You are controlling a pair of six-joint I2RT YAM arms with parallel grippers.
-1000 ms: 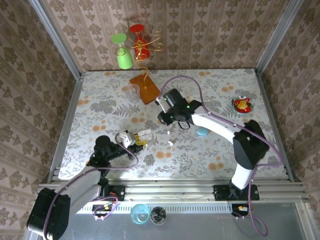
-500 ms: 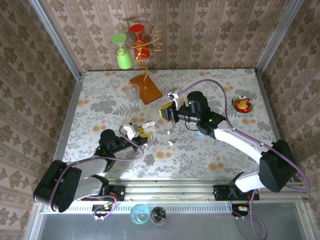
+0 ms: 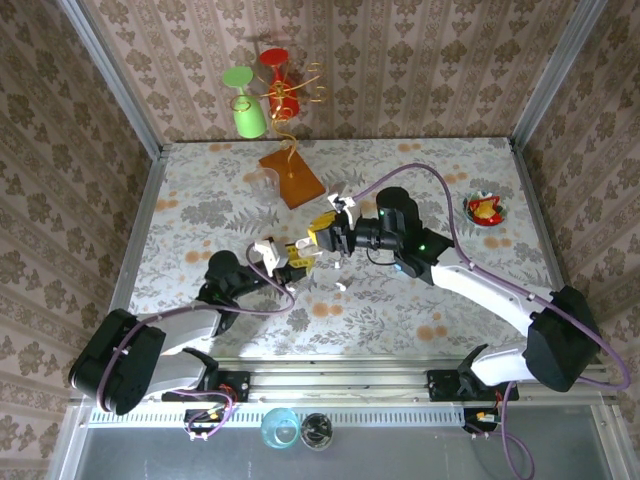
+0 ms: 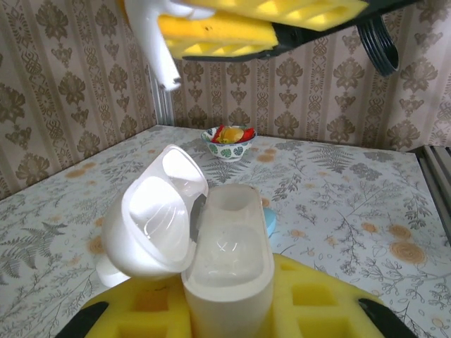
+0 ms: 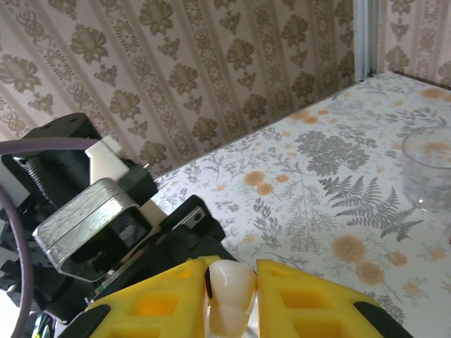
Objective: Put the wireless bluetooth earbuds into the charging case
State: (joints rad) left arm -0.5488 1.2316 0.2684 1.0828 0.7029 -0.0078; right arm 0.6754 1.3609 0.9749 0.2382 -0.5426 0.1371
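We hold the glossy white pebble-shaped plastic charging case (image 4: pixel 227 246) clamped in our left gripper (image 3: pixel 280 262), lid (image 4: pixel 156 211) flipped back to expose its cavity, while our right gripper (image 3: pixel 322 236) pinches a tiny white plastic earbud (image 5: pixel 231 292) just above it, poised for insertion.

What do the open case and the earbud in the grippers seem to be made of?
The charging case: glossy white hard plastic, probably; sharp highlights in its lid. The earbud: smooth white plastic too, with a soft sheen, though partly hidden between the yellow pads.
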